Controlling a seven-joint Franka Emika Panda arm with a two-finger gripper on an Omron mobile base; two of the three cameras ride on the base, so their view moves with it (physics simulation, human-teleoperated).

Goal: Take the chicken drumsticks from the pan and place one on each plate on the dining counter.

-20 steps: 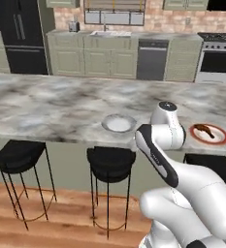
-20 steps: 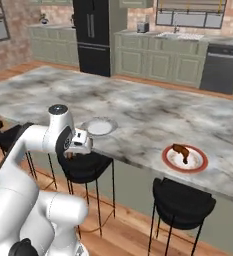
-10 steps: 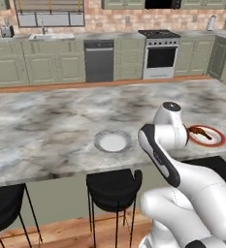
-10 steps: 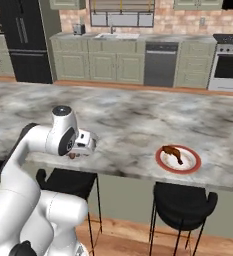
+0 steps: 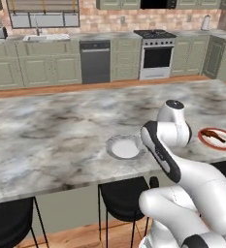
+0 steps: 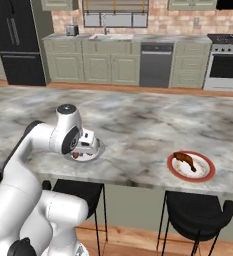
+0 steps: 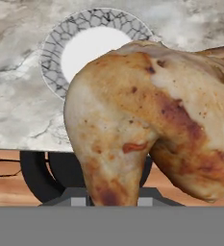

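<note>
My gripper [image 6: 82, 150] is shut on the plump tan-brown chicken drumstick [image 7: 152, 129], which hangs just above the near side of the plain grey-rimmed plate [image 7: 56, 48] on the dining counter [image 7: 17, 110]. The same plate [image 5: 125, 147] lies partly behind my arm in the left base view. To the right, the red-rimmed plate [image 6: 191, 166] carries the darker, slimmer drumstick [image 6: 184, 159]; both also show at the right edge as plate [image 5: 217, 139] and drumstick [image 5: 212, 135]. The pan is out of view.
The marbled dining counter [image 5: 51, 140] stretches wide to the left. Black stools [image 6: 198, 210] stand under its near edge, one [image 5: 121, 193] beside my base. Green cabinets, a dishwasher and the stove [image 5: 155, 53] line the far wall.
The base has driven, so both base views shifted and the two plates sit lower. The grip on the tan drumstick is unchanged; it now hangs over the grey-rimmed plate.
</note>
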